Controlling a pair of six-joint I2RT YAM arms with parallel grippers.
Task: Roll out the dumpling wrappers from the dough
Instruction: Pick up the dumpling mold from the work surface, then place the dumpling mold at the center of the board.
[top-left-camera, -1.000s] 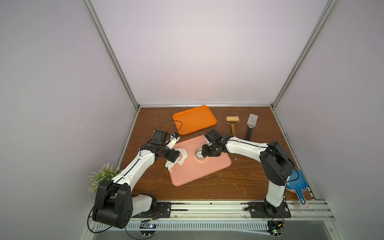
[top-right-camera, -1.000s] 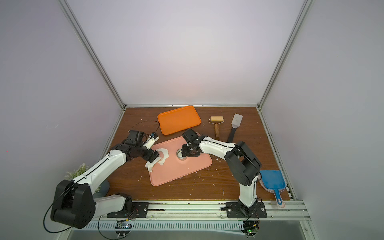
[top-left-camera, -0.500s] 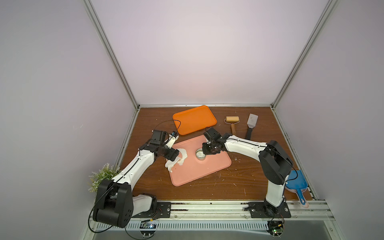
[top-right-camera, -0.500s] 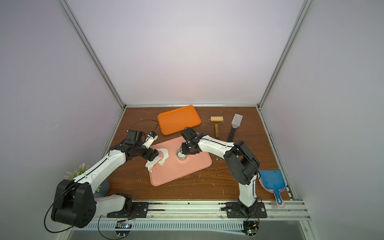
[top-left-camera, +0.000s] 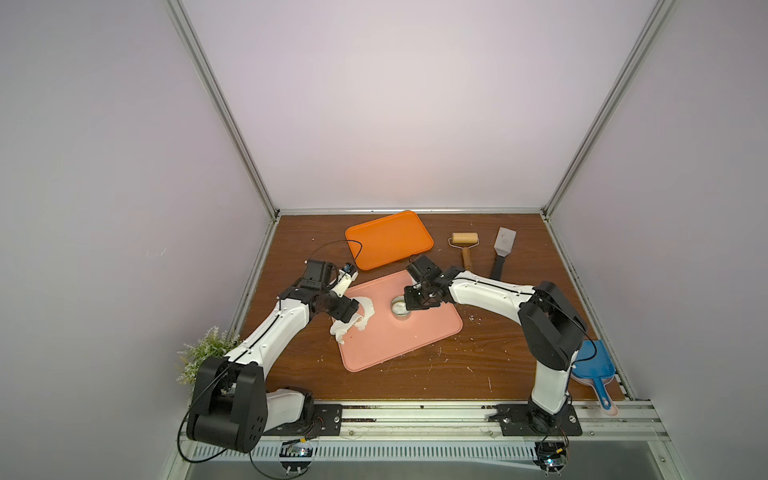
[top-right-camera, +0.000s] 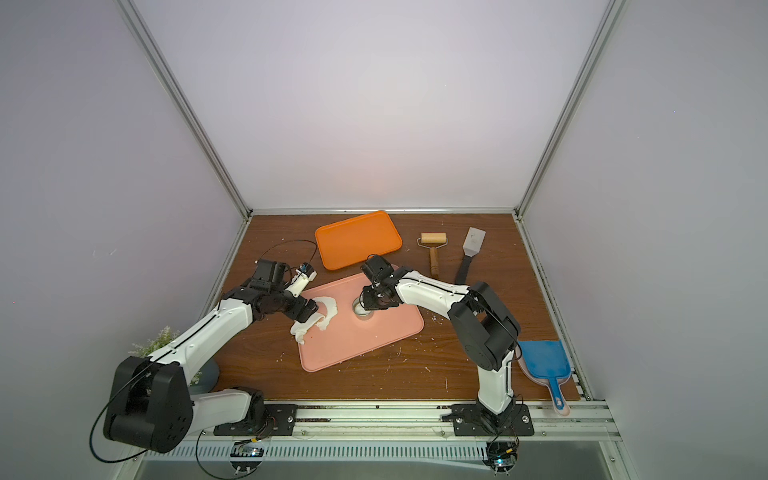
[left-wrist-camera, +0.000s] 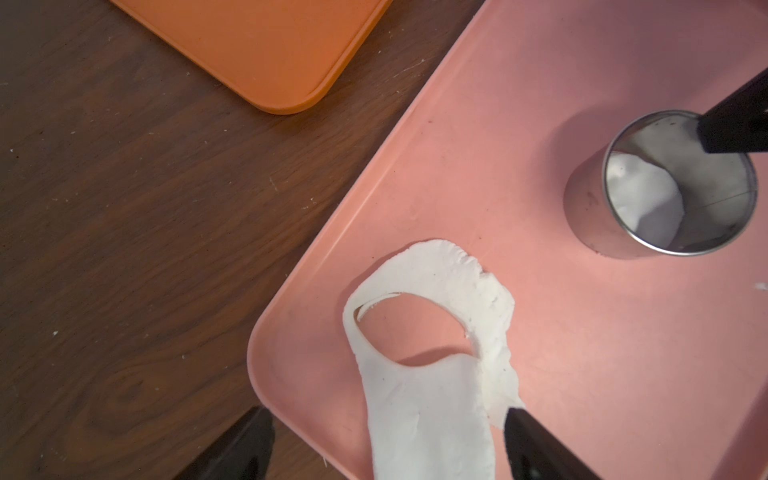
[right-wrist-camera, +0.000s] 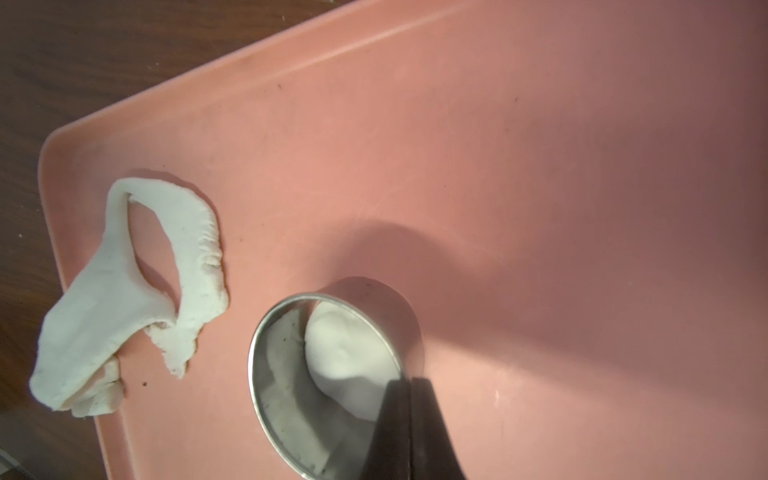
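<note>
R gripper (right-wrist-camera: 409, 399): both black fingers are pressed together, pinched on the thin wall of the ring cutter (right-wrist-camera: 324, 386). That's a short steel cylinder, shiny inside with a few smudges, standing upright near the middle of the pink tray (top-left-camera: 399, 345). The dumpling wrapper (right-wrist-camera: 345, 353) sits inside it. It's a white, matte round of dough, a bit domed and lumpy rather than dead flat, pushed toward one side of the ring. In both top views I only get a pale spot in the ring.

L gripper (left-wrist-camera: 386, 415): fingers spread wide, not clamping anything. The dough scrap (left-wrist-camera: 428, 332) runs between them. One fingertip (left-wrist-camera: 519, 419) is right at its edge, the other is well off it, over the wood. The scrap is a soft white sheet w/ an oval cut-out hole and ragged, wrinkled edges. One end is folded and hangs over the tray's rounded corner.

Tray is smooth plastic w/ a low rim. Table (top-left-camera: 478, 361) is dark wood grain w/ crumbs. Behind it are an orange tray (top-left-camera: 388, 239), a wooden roller (top-left-camera: 465, 240) and a metal scraper (top-left-camera: 503, 245).
</note>
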